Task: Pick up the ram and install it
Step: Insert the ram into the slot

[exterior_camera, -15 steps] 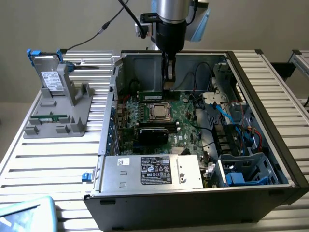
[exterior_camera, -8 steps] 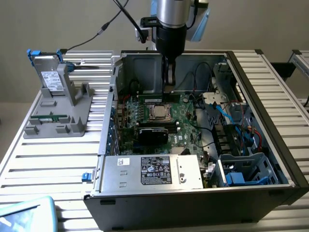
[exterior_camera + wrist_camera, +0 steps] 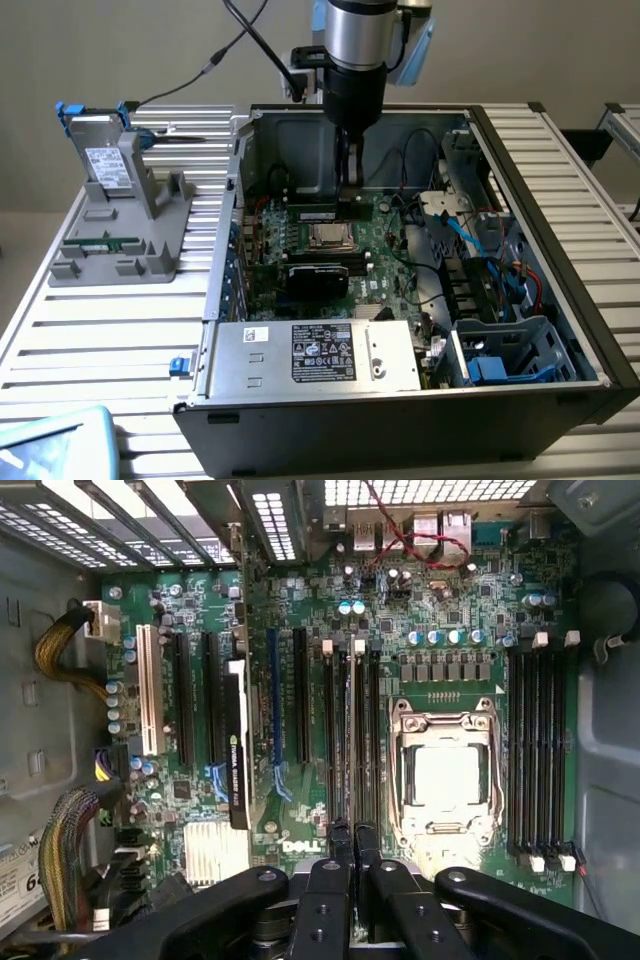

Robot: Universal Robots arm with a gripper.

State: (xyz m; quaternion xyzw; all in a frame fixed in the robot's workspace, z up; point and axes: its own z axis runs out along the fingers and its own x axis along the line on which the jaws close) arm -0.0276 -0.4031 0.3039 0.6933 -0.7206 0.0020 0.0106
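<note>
My gripper [image 3: 348, 188] reaches down into the open computer case [image 3: 560, 200], over the memory slots just in front of the CPU socket [image 3: 327, 236]. It is shut on the ram [image 3: 312, 212], a thin dark stick that runs from the fingers toward the exterior view's left, low over the motherboard. In the wrist view the ram [image 3: 357, 730] shows edge-on as a pale thin line, lined up along the dark slots beside the CPU socket [image 3: 445, 780]. The black fingers [image 3: 328, 880] clamp its near end. I cannot tell whether it touches a slot.
A grey stand [image 3: 120, 235] left of the case holds a boxy drive [image 3: 100, 150] with blue tabs and a green strip. Inside the case are a graphics card [image 3: 318, 278], the power supply [image 3: 320, 355], blue cables [image 3: 480, 235] and a drive cage [image 3: 510, 350].
</note>
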